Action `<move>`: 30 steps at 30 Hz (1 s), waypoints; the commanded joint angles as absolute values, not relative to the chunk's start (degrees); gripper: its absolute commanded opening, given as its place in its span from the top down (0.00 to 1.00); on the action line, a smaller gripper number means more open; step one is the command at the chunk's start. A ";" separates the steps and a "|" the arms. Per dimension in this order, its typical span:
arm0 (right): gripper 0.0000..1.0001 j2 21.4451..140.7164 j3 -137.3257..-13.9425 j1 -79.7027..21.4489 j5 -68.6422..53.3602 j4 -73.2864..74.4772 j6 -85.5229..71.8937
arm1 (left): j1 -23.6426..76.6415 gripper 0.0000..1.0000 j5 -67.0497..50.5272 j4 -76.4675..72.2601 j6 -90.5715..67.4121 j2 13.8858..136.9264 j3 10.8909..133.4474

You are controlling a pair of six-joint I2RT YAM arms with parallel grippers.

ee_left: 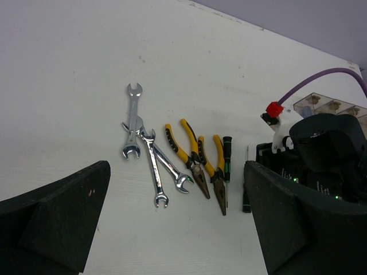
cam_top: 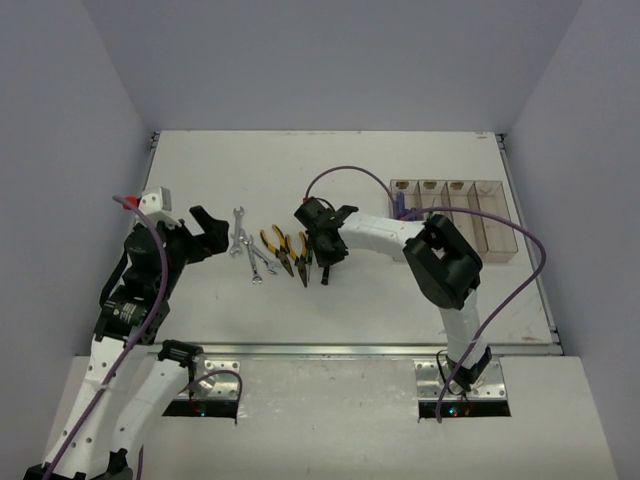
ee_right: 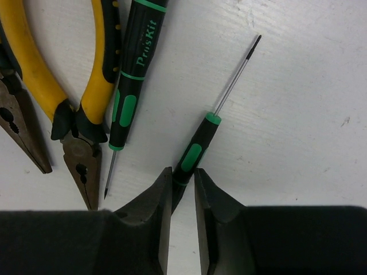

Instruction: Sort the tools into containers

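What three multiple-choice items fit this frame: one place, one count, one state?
1. Where on the white table is the row of clear plastic bins?
A. by the right edge
B. near left corner
C. dead centre

2. How many silver open-end wrenches lie there?
A. two
B. three
C. five

3. What is the right tool doing?
A. wide open over the pliers
B. closing on the thin black-and-green screwdriver
C. inside a bin

Answers:
1 A: the top view shows the bins along the table's right edge.
2 B: the left wrist view shows three overlapping wrenches.
3 B: the right wrist view shows both jaws around the middle of its handle.
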State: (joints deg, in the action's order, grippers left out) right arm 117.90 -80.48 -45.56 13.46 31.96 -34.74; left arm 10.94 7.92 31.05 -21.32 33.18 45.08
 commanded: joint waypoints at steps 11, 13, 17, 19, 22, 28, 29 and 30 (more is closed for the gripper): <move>0.96 114.56 -74.49 -42.19 14.60 34.09 -36.67 | 11.85 0.00 8.09 28.12 -21.09 31.74 45.18; 1.00 112.62 -74.74 -41.17 14.77 34.28 -33.91 | 11.95 0.00 8.20 28.21 -21.12 31.67 45.12; 1.00 104.26 -75.59 -37.10 16.18 35.26 -26.63 | 12.30 0.00 8.35 28.13 -21.18 31.64 45.09; 1.00 100.78 -75.94 -33.96 17.16 36.66 -20.33 | 12.40 0.00 8.35 28.12 -21.18 31.81 45.09; 1.00 96.45 -76.52 -24.13 19.13 37.64 -12.52 | 12.54 0.00 8.29 28.04 -21.27 31.94 45.03; 1.00 102.08 -81.34 -9.60 18.86 38.52 -3.23 | 12.53 0.00 7.25 27.86 -21.07 33.72 45.02; 1.00 103.29 -82.86 -8.05 18.12 38.63 -2.88 | 12.65 0.00 7.12 27.86 -21.01 34.15 45.09; 1.00 105.52 -83.76 -7.44 18.19 39.15 -2.58 | 12.58 0.00 7.12 27.86 -21.01 34.75 45.09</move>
